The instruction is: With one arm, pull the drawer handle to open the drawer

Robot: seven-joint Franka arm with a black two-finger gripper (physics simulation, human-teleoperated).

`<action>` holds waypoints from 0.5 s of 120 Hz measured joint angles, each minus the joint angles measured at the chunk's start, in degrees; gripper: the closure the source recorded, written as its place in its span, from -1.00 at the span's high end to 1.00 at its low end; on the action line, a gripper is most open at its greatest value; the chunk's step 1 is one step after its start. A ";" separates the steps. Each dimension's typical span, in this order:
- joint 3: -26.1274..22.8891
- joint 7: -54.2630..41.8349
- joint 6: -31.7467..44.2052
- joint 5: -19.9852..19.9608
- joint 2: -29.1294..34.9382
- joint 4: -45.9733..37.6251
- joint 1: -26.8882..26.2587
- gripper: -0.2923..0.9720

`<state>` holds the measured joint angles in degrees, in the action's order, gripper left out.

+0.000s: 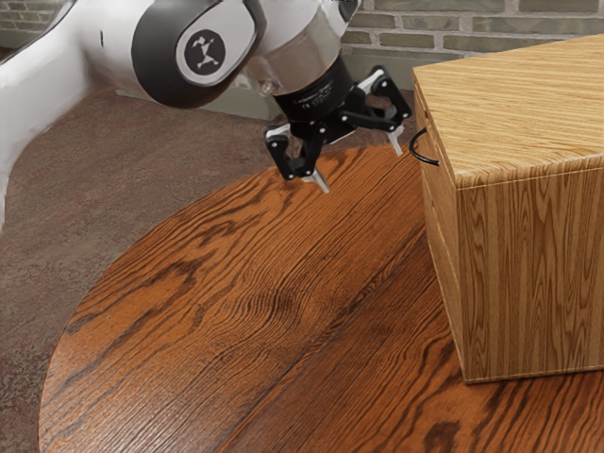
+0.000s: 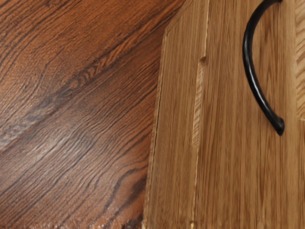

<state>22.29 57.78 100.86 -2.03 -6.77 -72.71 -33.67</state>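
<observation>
Near the exterior view's upper middle, the black two-finger gripper [image 1: 357, 160] hangs spread and empty, just beside the curved black drawer handle [image 1: 422, 149] on the light wooden cabinet [image 1: 519, 198].

arm [image 1: 57, 66] stretched forward, jaws spread wide, tips angled downward.

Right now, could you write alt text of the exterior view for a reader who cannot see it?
A white robot arm holds its black two-finger tool open, just short of the black curved drawer handle on a light wooden cabinet. The cabinet stands on a round dark wooden table, with a brick wall behind.
</observation>
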 joint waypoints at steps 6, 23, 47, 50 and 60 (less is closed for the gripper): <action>-0.01 -0.87 1.28 -0.49 -0.36 0.01 -0.57 0.54; 0.32 -3.04 3.63 -1.11 -0.45 0.06 1.05 0.54; -0.03 -5.41 6.30 -1.41 -2.94 0.28 2.18 0.54; -0.11 -5.67 6.57 -1.42 -3.13 0.31 2.44 0.54; -0.07 -6.44 7.35 -1.45 -3.42 0.34 2.82 0.54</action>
<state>22.22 51.34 108.21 -3.48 -10.19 -72.37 -30.85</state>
